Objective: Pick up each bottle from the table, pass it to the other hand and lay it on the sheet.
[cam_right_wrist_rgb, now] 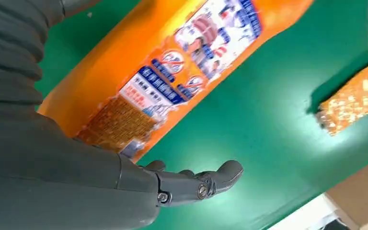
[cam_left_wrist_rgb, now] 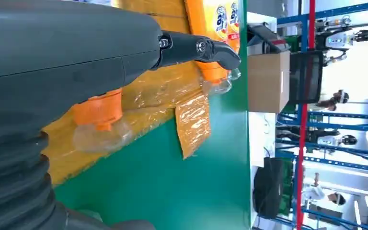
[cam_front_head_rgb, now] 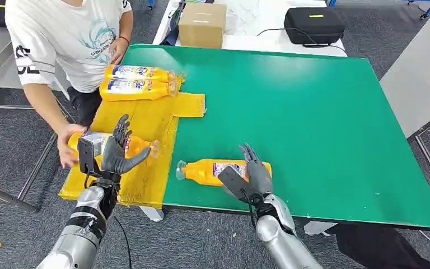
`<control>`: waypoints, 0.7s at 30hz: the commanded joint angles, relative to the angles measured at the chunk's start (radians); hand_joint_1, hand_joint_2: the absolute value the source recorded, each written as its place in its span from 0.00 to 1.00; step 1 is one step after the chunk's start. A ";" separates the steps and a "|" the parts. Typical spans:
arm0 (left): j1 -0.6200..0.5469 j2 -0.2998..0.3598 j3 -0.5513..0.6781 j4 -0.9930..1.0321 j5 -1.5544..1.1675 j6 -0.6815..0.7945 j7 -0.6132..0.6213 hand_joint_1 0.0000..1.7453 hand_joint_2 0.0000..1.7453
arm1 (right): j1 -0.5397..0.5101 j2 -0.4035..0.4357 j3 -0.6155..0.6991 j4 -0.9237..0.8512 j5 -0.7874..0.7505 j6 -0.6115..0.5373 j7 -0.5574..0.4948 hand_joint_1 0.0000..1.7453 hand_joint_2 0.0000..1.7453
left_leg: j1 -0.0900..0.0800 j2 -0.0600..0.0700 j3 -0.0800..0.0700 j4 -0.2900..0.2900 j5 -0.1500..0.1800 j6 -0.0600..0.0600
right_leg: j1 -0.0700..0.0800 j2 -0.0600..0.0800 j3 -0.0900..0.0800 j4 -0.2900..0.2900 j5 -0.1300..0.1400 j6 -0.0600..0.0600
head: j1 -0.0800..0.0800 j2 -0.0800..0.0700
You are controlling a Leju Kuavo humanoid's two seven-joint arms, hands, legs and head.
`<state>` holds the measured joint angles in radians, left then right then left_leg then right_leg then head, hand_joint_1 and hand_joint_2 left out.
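Observation:
Over the near part of the yellow sheet my left hand hovers with fingers spread above an orange bottle lying there; a person's hand touches that bottle's base. The left wrist view shows its cap just past my palm. Two more orange bottles lie side by side at the sheet's far end. Another orange bottle lies on the green table near the front edge. My right hand is spread open against its base end, the label close beside the palm.
A person stands at the table's left corner, leaning over the sheet. A cardboard box and a black case sit on the white table beyond. A grey table stands to the right.

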<state>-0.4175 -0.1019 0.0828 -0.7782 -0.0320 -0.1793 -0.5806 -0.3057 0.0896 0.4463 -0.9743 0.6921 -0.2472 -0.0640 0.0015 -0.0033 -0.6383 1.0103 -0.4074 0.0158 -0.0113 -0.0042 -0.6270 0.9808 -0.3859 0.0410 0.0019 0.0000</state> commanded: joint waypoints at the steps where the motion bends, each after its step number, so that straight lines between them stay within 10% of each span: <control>1: -0.051 -0.021 -0.006 0.080 -0.018 0.017 0.022 0.00 1.00 | -0.003 -0.099 0.056 0.021 0.133 0.083 0.103 0.00 1.00 | 0.000 -0.002 0.003 -0.001 -0.001 0.000 | 0.000 -0.002 0.004 -0.001 -0.001 -0.001 | 0.000 0.000; 19: -0.014 -0.030 -0.028 0.055 -0.021 -0.023 0.082 0.00 1.00 | -0.117 -0.169 0.124 0.062 0.296 0.210 0.207 0.00 1.00 | 0.000 -0.001 0.005 -0.001 -0.001 -0.001 | 0.000 -0.001 0.005 0.000 -0.001 -0.001 | 0.000 0.000; 20: -0.016 -0.030 -0.028 0.058 -0.015 -0.034 0.083 0.00 1.00 | -0.135 -0.170 0.129 0.079 0.291 0.226 0.201 0.09 1.00 | 0.000 0.000 0.004 0.000 -0.001 0.000 | 0.000 0.000 0.004 0.000 -0.001 -0.001 | 0.000 0.000; 21: -0.020 -0.030 -0.031 0.063 -0.016 -0.032 0.084 0.00 1.00 | -0.157 -0.166 0.131 0.108 0.275 0.246 0.183 0.81 1.00 | 0.000 0.001 0.006 0.000 -0.002 -0.001 | 0.000 0.001 0.006 0.001 -0.002 -0.001 | 0.000 0.000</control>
<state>-0.4156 -0.1274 0.0786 -0.7618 -0.0637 -0.1732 -0.5077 -0.3386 -0.0408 0.5081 -0.9983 0.9896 -0.0968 0.1381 0.0016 -0.0032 -0.6367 1.0105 -0.4075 0.0158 -0.0111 -0.0041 -0.6250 0.9811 -0.3857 0.0412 0.0019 0.0000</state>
